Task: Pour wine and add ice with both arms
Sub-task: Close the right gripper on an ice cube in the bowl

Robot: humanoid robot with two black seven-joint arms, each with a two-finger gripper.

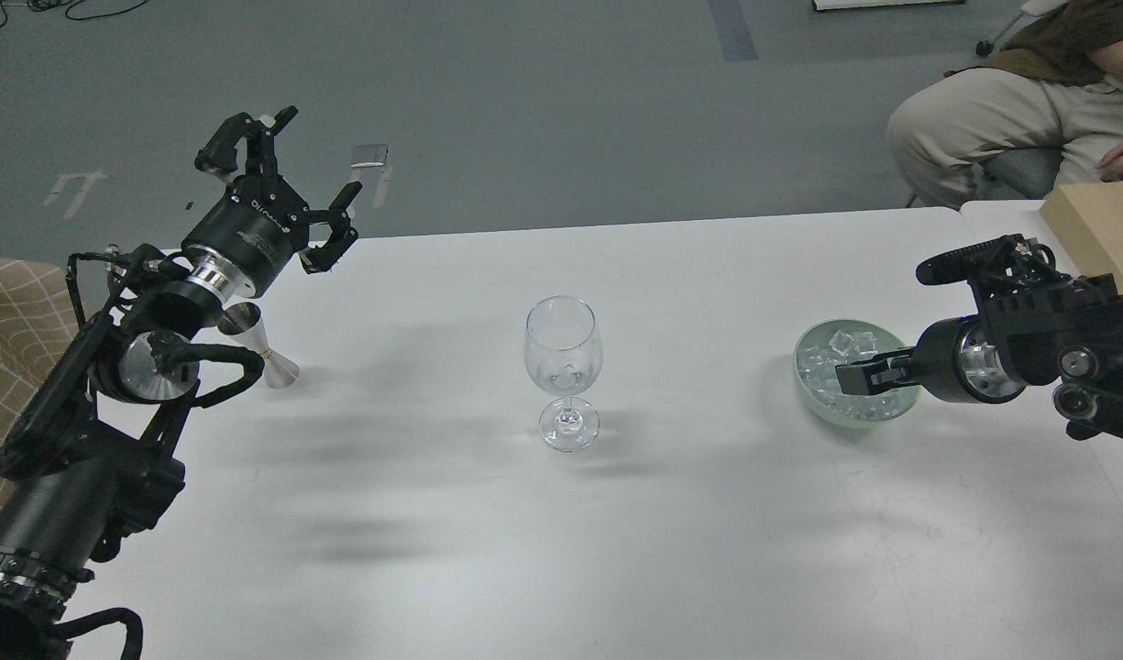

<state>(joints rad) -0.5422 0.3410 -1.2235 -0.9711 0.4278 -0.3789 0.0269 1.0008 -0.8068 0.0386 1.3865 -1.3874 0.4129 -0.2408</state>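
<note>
Standing upright mid-tabletop (pixel 433 513), wine glass (pixel 563 371), stem vertical. Ice (pixel 845 353) heaped in green bowl (pixel 813 403) to its right. My right tool (pixel 859 376) reaches over that bowl; open or shut cannot be told. My left tool (pixel 291 174) spread wide, empty, above steel jigger (pixel 263 348).

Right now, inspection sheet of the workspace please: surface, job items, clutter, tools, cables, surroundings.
Surface: white table, bare, arm shadows.
Job's things: wine glass upright at centre; its contents cannot be told. Ice in green bowl, right. Steel jigger upright, left.
Clutter: wooden box at far right edge.
Grippers: left tool open, raised, empty. Right tool over the bowl; open or shut cannot be told.
Cables: black loops on left arm.
Surroundings: seated person far right; grey floor.
</note>
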